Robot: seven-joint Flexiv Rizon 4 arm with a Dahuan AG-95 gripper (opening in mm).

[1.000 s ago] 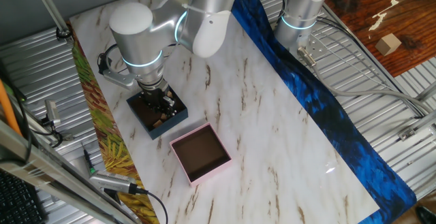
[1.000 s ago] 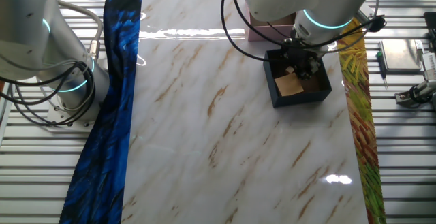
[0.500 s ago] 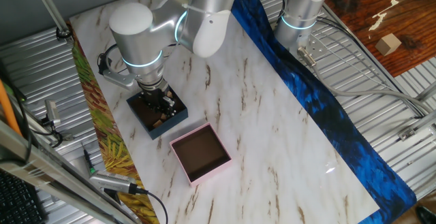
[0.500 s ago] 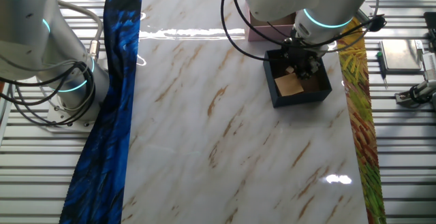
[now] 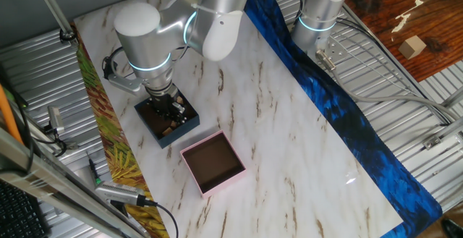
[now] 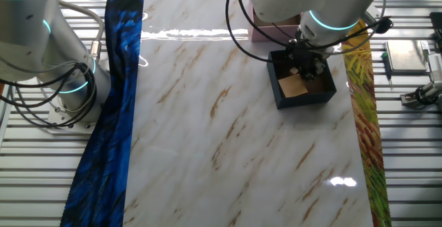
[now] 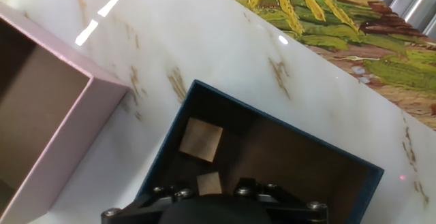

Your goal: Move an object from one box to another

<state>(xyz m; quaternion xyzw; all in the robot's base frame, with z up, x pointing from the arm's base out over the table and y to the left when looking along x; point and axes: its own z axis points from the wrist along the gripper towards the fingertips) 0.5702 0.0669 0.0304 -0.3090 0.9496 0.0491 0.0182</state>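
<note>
- Gripper (image 5: 171, 112): lowered into the navy box (image 5: 187, 129), hanging over its brown floor. In both fixed views the arm's wrist hides most of the fingers; in the hand view only the gripper body shows along the bottom edge. Whether the fingers are open or closed cannot be told.
- Navy box: stands on the white marbled surface (image 5: 282, 137), near its left edge in the one fixed view, close to the yellow-green patterned strip (image 5: 108, 151). Low walls, dark inside.
- Contents of the navy box: in the hand view two tan square pieces lie on its floor. The larger piece (image 7: 201, 140) lies flat, clear of the gripper. The smaller piece (image 7: 210, 183) sits just at the gripper body's edge; contact cannot be confirmed. In the other fixed view two tan pieces show in the left part of the box, beside the gripper.
- Pink box (image 5: 212, 163): stands on the surface near the navy box, apart from it by a narrow gap of marble. Its brown floor shows bare in the one fixed view. In the hand view its corner lies at the left, with the marble between it and the navy box.
- A blue patterned strip (image 5: 340, 115) runs along the opposite side of the surface.
- A second arm's base (image 5: 318, 14) stands beyond the blue strip, on the metal frame.
- A small tan block (image 5: 413, 47) lies on the reddish wood panel at far right, well apart from both boxes.
</note>
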